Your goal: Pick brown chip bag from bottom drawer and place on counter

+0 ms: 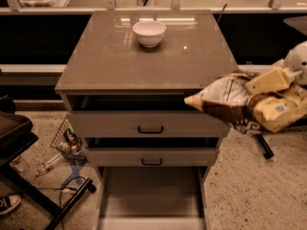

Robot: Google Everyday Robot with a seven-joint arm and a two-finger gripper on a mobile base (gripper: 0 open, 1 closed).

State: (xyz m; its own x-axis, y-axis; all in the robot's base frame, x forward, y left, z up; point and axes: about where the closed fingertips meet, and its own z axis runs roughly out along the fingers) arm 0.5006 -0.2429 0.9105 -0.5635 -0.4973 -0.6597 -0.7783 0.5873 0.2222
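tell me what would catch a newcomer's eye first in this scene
First, the chip bag hanging in mid-air at the right, about level with the counter edge, with the gripper holding it, jaws shut on its middle. After that, the white bowl sitting near the back of the counter, and the bottom drawer pulled open at the foot of the cabinet.

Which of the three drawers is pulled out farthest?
The bottom drawer, a pale tray extended toward the camera beneath the two handled fronts. The end effector holds the brown chip bag right of the counter.
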